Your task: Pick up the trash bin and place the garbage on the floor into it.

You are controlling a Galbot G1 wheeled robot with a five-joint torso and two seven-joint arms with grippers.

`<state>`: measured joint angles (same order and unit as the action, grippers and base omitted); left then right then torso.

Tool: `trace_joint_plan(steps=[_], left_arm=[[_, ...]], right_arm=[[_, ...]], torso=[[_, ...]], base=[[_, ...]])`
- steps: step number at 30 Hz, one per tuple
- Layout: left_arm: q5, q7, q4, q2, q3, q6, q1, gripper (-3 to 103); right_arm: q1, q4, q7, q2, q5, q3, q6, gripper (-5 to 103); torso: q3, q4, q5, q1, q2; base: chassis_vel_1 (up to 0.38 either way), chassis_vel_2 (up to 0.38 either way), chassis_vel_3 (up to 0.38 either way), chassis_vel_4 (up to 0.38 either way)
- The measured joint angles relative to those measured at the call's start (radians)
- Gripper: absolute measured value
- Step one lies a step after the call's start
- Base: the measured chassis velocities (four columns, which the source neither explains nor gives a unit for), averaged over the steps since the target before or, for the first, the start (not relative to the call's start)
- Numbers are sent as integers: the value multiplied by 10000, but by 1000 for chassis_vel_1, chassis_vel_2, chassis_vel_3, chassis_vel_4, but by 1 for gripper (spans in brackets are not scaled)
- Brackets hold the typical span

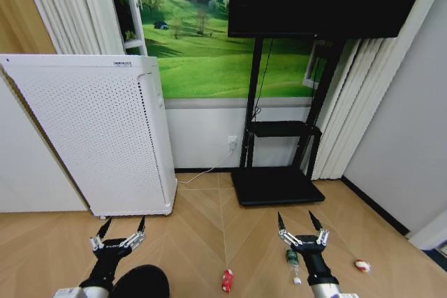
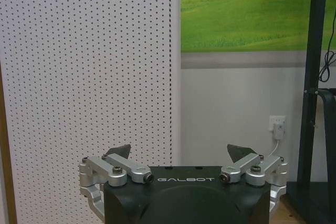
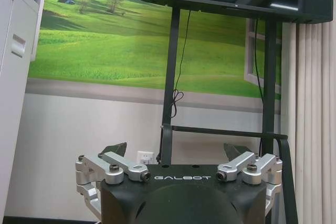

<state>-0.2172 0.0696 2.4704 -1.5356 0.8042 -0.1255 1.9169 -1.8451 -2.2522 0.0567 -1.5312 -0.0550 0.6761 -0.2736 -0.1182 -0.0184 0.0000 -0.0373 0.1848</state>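
Near the front foot of the white air purifier (image 1: 98, 137), at the bottom edge of the head view, sits the trash bin (image 1: 143, 282), a dark rounded shape on the wooden floor (image 1: 202, 242). It stands free, gripped by nothing. The left gripper (image 1: 121, 232) hovers just above and beyond it, on the purifier's side, its jaws spread wide and empty; the left wrist view confirms the fingers (image 2: 119, 153) are well apart with the purifier's perforated panel behind one and the white wall behind the other.

Farther from the purifier, the garbage lies scattered: a red wrapper (image 1: 227, 280) nearest, then a small clear-green bottle (image 1: 292, 264), then a white-and-red scrap (image 1: 362, 266) out toward the side wall. The right gripper (image 1: 299, 225) hangs over the bottle, jaws also wide and holding nothing, pointing toward the black TV stand (image 1: 278, 185).

The risk appears to lie with the bin: it sits so close under the left arm that a descent could knock it over or push it away, and its thin rim may slip from an off-centre pinch. The bottle could roll if nudged.
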Motion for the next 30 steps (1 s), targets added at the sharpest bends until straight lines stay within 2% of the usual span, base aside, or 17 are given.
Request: trace_joint_plan(steps=[13,21,24,26,30], left_arm=[[-18,0,-9,-6,2,0,1,100],[-17,-1,-17,-10,-7,0,1,100],[-17,0,-20,-6,-6,-1,-2,100],[-17,-3,-21,-3,0,-3,-4,100],[-17,-3,-21,-3,1,-5,-4,100]], right_arm=[[-2,29,6,-9,8,-3,-12,100],[4,38,7,-6,8,0,-17,100],[7,40,7,0,12,2,-19,100],[10,32,9,-2,24,3,-18,100],[10,31,11,0,28,7,-18,100]], torso=[[399,0,0,122,-521],[533,0,0,155,-689],[667,0,0,178,-847],[852,0,0,198,-1051],[945,0,0,208,-1153]], base=[[0,0,0,0],[0,0,0,0],[0,0,0,0],[0,0,0,0],[0,0,0,0]])
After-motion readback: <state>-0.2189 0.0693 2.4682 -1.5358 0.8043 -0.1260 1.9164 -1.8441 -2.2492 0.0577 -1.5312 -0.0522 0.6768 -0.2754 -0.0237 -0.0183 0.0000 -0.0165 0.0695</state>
